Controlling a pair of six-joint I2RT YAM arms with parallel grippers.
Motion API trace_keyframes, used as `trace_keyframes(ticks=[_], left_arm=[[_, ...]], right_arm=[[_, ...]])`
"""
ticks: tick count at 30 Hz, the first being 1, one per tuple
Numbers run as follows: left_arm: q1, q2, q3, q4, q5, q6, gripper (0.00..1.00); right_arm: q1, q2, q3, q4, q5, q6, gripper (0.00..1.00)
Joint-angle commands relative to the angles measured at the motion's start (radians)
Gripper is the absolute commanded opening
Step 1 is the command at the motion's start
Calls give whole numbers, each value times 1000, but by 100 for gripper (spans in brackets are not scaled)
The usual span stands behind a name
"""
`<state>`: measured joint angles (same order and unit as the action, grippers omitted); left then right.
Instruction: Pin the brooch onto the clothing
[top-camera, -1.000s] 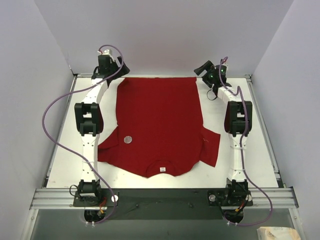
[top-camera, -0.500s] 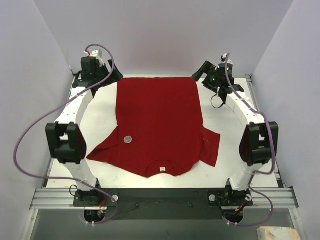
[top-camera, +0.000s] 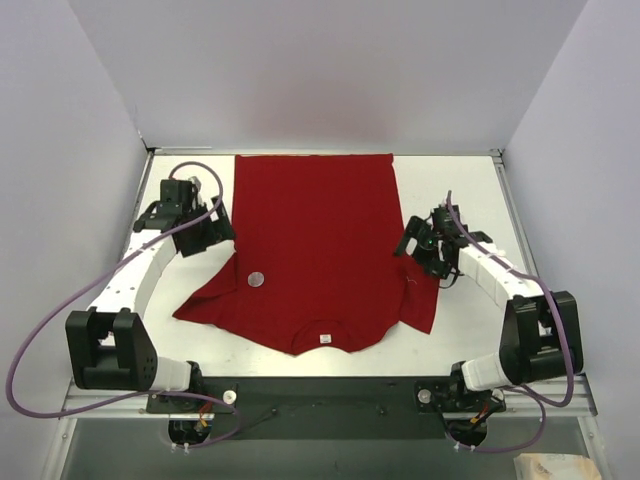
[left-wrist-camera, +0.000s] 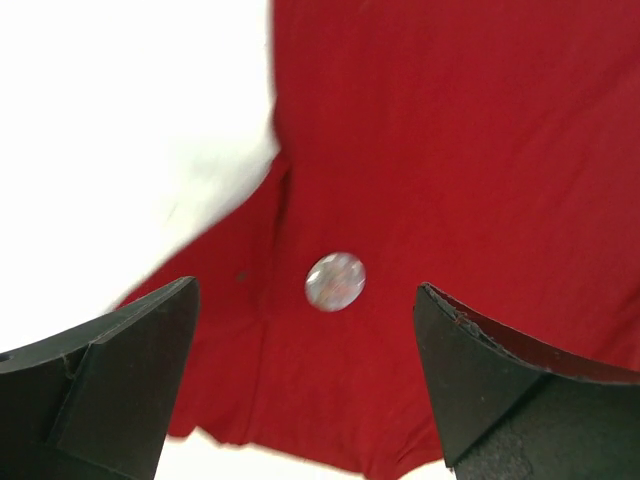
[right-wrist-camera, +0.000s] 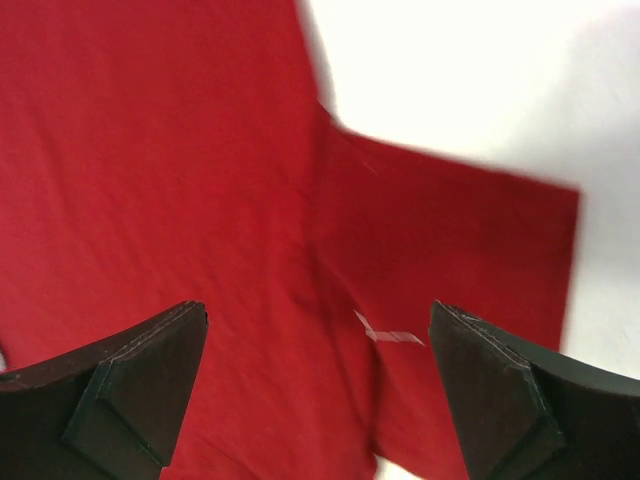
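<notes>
The clothing (top-camera: 315, 230), a red T-shirt, lies flat on the white table with its collar and small white label (top-camera: 324, 338) toward the near edge. The brooch (top-camera: 257, 279), a round silvery disc, rests on the shirt's chest near the left sleeve. My left gripper (top-camera: 212, 238) hovers open beside that sleeve. In the left wrist view the brooch (left-wrist-camera: 335, 281) shows between and just ahead of the open left gripper (left-wrist-camera: 305, 290). My right gripper (top-camera: 410, 243) hangs open over the right sleeve seam. The right wrist view shows red fabric (right-wrist-camera: 150, 150) under the empty right gripper (right-wrist-camera: 318, 308).
A small pale scrap (right-wrist-camera: 390, 333) lies on the shirt by the right sleeve seam. Bare white table (top-camera: 470, 200) runs along both sides of the shirt. Pale grey walls close in the left, right and far sides.
Both arms have swung back from the table's far corners to hover low beside the shirt's sleeves. The right jaws opened slightly wider. Shirt and brooch have not moved.
</notes>
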<state>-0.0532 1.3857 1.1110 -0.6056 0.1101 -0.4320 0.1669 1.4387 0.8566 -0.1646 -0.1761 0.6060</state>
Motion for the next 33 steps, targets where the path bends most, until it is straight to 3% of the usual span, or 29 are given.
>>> trace_keyframes(ticks=[1, 7, 9, 17, 20, 33], left_arm=[[-7, 7, 1, -167, -81, 35, 97], [-85, 91, 3, -218, -148, 68, 88], [-111, 127, 0, -218, -159, 68, 79], [-203, 219, 26, -237, -292, 38, 65], [-204, 240, 27, -234, -302, 39, 52], [-212, 329, 4, -165, -296, 26, 44]], right_arm=[[-24, -73, -65, -96, 35, 24, 100], [-61, -54, -131, -105, 29, 41, 100], [-69, -35, -133, -105, 24, 37, 100], [-92, 11, -123, -102, 6, 28, 100], [-101, 20, -123, -102, 0, 18, 100], [-119, 46, -120, -92, -22, -8, 100]])
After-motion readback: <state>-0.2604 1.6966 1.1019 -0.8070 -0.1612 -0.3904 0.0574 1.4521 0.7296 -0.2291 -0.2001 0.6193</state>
